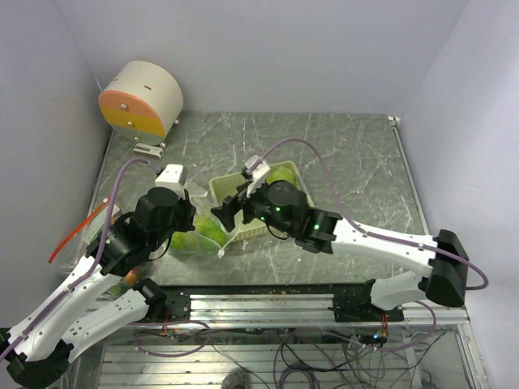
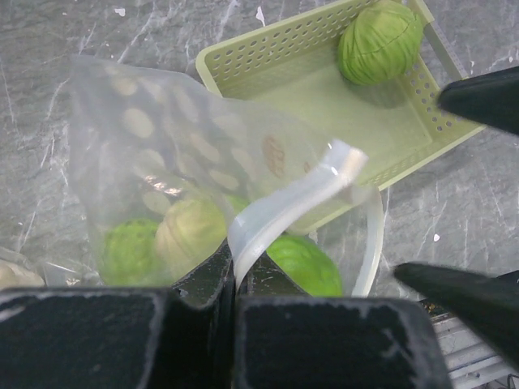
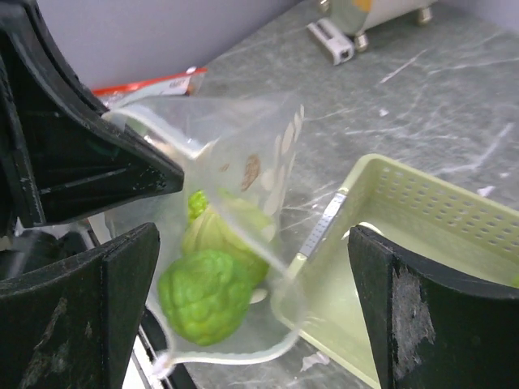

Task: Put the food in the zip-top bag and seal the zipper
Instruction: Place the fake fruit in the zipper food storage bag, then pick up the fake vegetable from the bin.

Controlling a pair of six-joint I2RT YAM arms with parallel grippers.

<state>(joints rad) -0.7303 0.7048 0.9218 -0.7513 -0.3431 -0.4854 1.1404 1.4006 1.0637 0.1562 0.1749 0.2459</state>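
pinching the zip-top bag rim tight in my left gripper; my right gripper gapes wide and empty, mid-frame, beside the bagged green balls.

Top view: the zip-top bag is mostly hidden under the left arm and the right arm, which also covers the near part of the basket. An orange piece at the left arm's edge is too covered to identify. Right wrist view: bag print blurred.
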